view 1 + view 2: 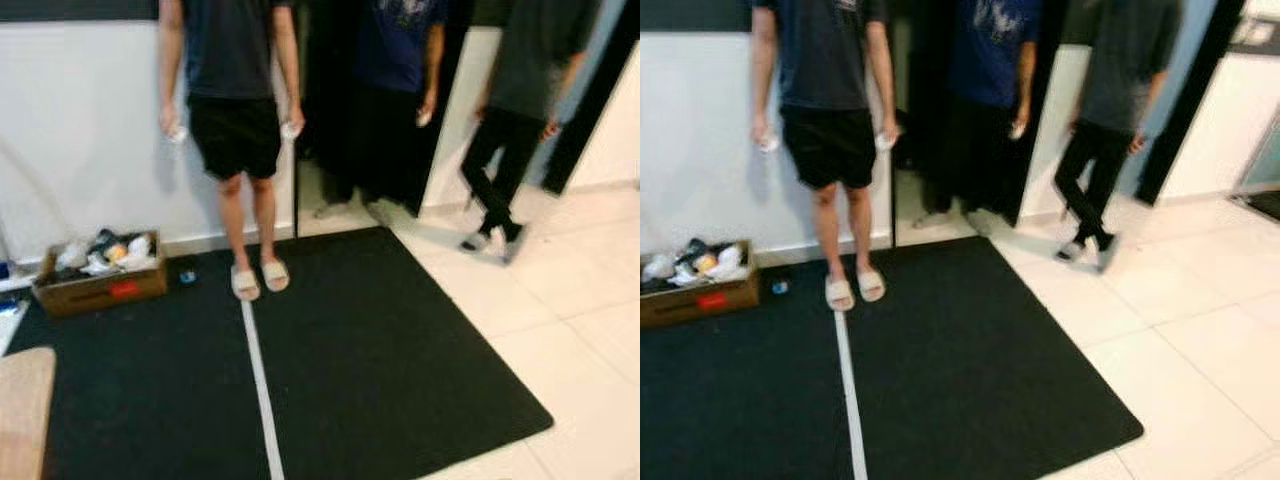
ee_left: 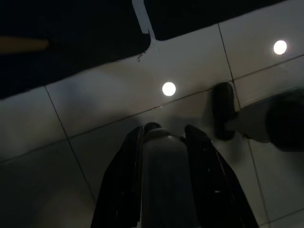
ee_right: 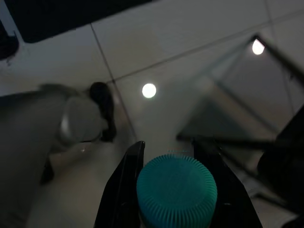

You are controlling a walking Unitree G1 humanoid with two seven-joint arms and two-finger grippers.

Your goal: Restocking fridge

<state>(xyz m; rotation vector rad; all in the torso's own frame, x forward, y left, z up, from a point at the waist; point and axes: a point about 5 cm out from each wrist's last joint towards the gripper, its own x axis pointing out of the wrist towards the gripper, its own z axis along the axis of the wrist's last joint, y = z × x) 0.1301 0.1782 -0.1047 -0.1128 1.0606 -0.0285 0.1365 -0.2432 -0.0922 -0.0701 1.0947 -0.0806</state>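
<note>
In the right wrist view my right gripper (image 3: 170, 148) is shut on a bottle with a ribbed teal cap (image 3: 176, 191), which sits between the two black fingers above pale floor tiles. My left gripper (image 2: 164, 135) hangs over the tiles in the left wrist view, shut on a pale translucent bottle (image 2: 164, 175). That view is dim, so I cannot make out the bottle's label or contents.
A black mat (image 1: 380, 350) with a white tape line (image 1: 258, 380) lies ahead on white tiles. Three people stand at its far side: one in sandals (image 1: 240, 130), two by a dark doorway (image 1: 395, 90). A cardboard box (image 1: 100, 275) of clutter sits at the left wall. A wooden surface (image 1: 22, 410) is at my near left.
</note>
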